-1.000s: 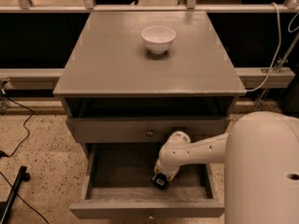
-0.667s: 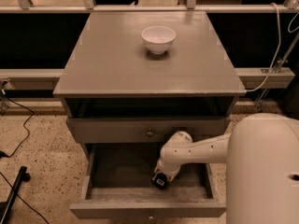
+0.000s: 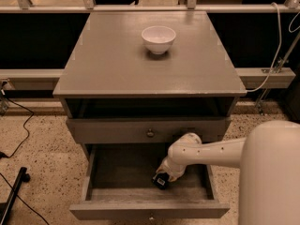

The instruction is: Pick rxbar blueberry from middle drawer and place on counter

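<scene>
I read the gripper (image 3: 162, 176) low inside the middle drawer (image 3: 117, 172), right of centre; the rxbar blueberry (image 3: 161, 182) sits directly under it; whether the jaws clamp it, I cannot tell; its long axis is hidden.

Middle drawer (image 3: 117, 170): wide grey wood box, lowest one visible, pulled fully open, knob on front. Rxbar blueberry (image 3: 161, 181): small dark packet w/ pale patch, on drawer floor, right of centre, nearer the front wall. Hand (image 3: 165, 175) is down inside drawer, right at the packet; can't tell if it's gripped. Tabletop (image 3: 140, 71): flat grey, approx. square, slightly glossy, above drawer.
</scene>
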You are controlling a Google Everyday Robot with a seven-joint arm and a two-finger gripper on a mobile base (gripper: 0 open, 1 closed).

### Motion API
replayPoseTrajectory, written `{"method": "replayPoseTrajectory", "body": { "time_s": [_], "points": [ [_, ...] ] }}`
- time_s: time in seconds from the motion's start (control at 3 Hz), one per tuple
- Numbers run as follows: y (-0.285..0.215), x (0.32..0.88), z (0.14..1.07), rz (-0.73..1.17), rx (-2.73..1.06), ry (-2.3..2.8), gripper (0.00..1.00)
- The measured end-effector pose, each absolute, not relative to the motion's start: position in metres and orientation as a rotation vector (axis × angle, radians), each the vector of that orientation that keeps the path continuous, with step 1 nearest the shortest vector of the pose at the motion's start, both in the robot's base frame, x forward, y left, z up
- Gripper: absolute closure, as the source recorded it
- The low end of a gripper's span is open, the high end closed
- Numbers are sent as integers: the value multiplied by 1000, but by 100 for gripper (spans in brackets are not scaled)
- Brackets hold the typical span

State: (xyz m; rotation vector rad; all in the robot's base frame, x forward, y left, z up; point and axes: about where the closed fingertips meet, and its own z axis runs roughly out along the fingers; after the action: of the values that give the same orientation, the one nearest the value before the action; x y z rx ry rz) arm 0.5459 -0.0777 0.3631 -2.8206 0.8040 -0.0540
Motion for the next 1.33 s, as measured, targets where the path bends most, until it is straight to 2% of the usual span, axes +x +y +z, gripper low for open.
{"method": "replayPoseTrajectory", "body": {
  "time_s": [0.67,1.0,1.33],
  "points": [
    [-46,548,425,56,-2323,854,100],
    [-72,525,466,10,-2238,766,100],
    [-138,489,477,-53,-2246,742,100]
  ]
}}
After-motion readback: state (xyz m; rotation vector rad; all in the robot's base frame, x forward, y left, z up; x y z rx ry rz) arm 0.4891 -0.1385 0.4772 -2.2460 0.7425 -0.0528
